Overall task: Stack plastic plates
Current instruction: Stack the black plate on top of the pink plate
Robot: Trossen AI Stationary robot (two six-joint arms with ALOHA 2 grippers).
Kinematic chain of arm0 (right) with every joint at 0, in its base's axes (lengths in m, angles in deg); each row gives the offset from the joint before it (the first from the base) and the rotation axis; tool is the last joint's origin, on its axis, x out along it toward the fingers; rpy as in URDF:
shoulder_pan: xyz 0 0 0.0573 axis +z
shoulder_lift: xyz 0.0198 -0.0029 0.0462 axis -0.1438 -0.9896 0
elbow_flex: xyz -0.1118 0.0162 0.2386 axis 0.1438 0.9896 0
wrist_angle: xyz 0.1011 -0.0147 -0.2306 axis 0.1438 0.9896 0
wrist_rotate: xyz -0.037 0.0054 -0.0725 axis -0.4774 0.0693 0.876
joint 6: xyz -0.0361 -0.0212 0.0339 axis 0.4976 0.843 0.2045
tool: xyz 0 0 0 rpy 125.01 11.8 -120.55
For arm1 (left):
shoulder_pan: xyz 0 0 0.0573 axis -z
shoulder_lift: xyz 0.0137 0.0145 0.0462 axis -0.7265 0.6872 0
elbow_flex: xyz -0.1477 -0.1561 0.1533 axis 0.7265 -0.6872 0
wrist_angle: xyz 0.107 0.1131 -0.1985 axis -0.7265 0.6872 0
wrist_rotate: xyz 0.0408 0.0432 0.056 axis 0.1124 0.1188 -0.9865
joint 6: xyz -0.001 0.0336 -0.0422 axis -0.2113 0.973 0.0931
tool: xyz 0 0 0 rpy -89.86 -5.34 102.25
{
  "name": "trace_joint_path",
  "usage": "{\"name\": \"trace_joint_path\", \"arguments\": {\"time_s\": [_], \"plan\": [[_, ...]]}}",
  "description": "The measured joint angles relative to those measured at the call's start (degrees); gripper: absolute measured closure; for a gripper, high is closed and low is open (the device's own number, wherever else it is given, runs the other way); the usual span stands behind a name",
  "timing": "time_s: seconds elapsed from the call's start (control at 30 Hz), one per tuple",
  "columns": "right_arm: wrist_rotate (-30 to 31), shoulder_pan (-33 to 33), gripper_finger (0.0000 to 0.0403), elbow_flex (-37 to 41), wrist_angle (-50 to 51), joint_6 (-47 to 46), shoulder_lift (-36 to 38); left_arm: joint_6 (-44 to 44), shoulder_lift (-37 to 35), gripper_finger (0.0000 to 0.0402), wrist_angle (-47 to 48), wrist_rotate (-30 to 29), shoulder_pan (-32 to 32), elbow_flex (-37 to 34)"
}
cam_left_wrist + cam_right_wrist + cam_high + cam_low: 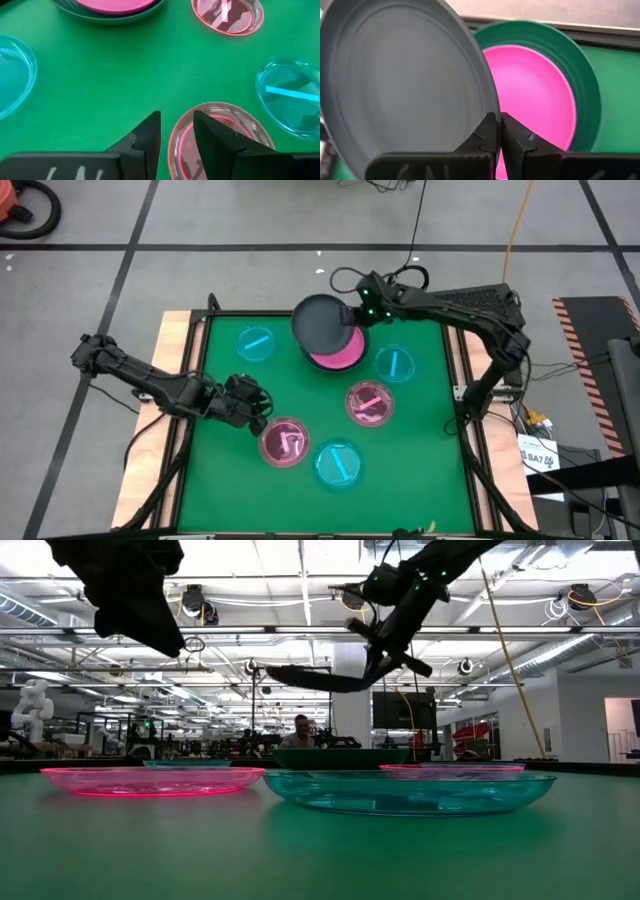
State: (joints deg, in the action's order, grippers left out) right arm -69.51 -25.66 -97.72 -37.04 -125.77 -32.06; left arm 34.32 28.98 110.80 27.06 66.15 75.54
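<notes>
The dark plate (318, 322) is hanging tilted above the hot pink plate (340, 352), pinched at its rim by the right end effector (356, 317). Releasing off-centre risks it sliding onto the tabletop (230, 380). The left end effector (262, 412) is waiting, narrowly parted, above a translucent pink plate (285, 442).

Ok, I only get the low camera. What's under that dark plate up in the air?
Observer: A hot pink plate, lying inside a green-grey plate. The right gripper pinches the lifted grey plate by its rim.
Operator: How many see-through ones are there?
Observer: Five: three cyan plates and two pink plates.
Operator: Where's the other arm?
Observer: The left gripper is partly open, well above the front-left pink one.
</notes>
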Motion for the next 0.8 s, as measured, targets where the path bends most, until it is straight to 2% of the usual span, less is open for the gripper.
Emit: {"name": "trace_joint_path", "arguments": {"time_s": [0.3, 0.8], "plan": [[-3.0, -3.6, 0.0400, -1.1, 5.9, 4.6, -3.9, -0.6, 0.0, 0.0282, 0.0, 1.5, -1.2, 0.0], [-4.7, -5.1, 0.0395, -1.1, 6.3, 7.6, -12.3, 0.5, 0.0, 0.0282, 0.0, 1.3, -4.5, 0.0]]}}
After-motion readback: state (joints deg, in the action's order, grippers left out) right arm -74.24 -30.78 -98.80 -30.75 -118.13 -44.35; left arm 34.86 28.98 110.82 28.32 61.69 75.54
